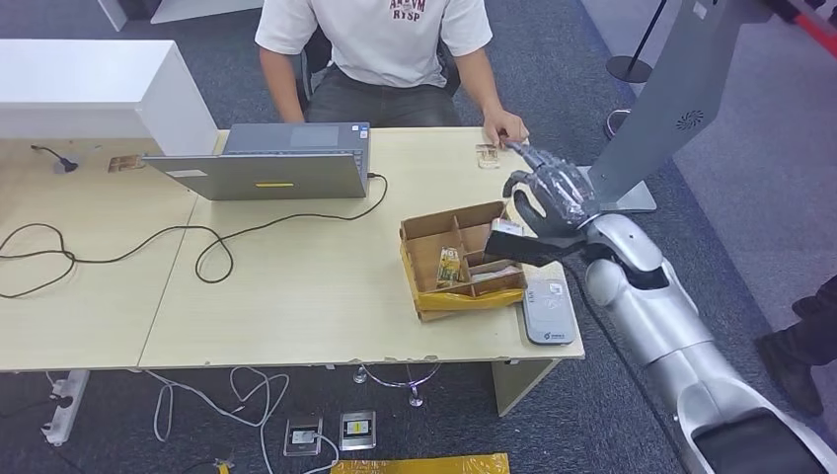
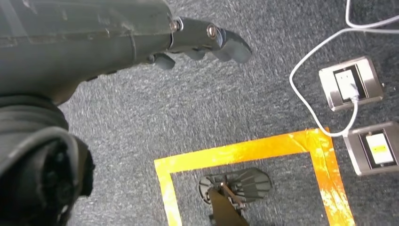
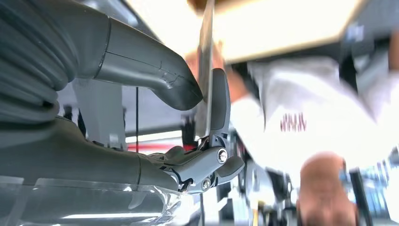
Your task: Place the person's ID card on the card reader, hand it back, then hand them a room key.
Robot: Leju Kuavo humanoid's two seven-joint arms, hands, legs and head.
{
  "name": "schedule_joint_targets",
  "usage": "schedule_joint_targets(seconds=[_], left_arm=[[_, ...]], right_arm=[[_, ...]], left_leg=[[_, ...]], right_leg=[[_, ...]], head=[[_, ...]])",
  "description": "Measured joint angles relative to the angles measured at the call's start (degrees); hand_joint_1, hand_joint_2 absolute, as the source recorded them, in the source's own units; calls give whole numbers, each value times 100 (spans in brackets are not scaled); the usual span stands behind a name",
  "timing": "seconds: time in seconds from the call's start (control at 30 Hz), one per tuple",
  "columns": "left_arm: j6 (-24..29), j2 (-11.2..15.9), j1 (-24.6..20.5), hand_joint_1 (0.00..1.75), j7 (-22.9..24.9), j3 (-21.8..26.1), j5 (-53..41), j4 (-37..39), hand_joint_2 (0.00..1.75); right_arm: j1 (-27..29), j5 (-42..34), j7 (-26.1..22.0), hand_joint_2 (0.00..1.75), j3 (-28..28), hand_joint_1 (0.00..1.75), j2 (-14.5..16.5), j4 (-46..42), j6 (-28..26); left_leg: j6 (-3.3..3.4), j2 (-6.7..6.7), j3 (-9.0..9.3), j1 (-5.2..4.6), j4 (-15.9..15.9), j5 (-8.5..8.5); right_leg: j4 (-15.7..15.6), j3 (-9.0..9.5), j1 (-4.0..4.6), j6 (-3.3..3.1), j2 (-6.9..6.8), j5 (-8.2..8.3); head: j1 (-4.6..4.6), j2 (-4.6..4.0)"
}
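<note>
My right hand (image 1: 551, 193) is raised over the table's far right corner, its fingers stretched toward the person's hand (image 1: 505, 130). In the right wrist view a thin card (image 3: 205, 56), seen edge-on, is pinched between the thumb (image 3: 155, 77) and a dark finger (image 3: 219, 101), with the person's hand blurred just behind it. I cannot tell whether it is the ID card or a room key. The grey card reader (image 1: 548, 309) lies at the table's front right edge. My left hand (image 2: 197, 40) hangs over the carpet and holds nothing.
A cardboard box (image 1: 426, 259) with dividers and cards stands left of the reader. A laptop (image 1: 271, 166) and its cable (image 1: 212, 247) lie on the table's middle. A grey kiosk stand (image 1: 666, 109) rises at the right. The person (image 1: 380, 44) sits across the table.
</note>
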Motion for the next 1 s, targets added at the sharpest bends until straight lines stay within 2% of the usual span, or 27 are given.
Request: schedule_joint_targets(seconds=[0.27,0.43,0.7,1.0], left_arm=[[-46,-2,-63,0,-17,-52,-37,0,0],[-126,-4,-93,0,-19,-61,-51,0,0],[-304,20,-158,0,-5,-98,-218,0,0],[-433,46,-305,0,184,-288,-385,0,0]], right_arm=[[-1038,44,-298,175,-317,175,-24,-201,200],[-1415,178,-603,175,-291,175,54,-26,142],[-2088,540,-952,175,-124,175,480,1029,5],[-2910,899,-785,175,249,175,1108,2653,122]], left_leg=[[0,3,-3,0,0,1],[0,2,-7,1,0,1],[0,-5,-12,1,0,2],[-1,-9,-11,2,0,3]], right_leg=[[1,-3,0,0,2,0],[3,-2,0,0,2,0],[7,-4,1,0,-6,0],[9,-6,2,-1,-9,-1]], head=[[1,0],[1,0],[0,0],[1,0]])
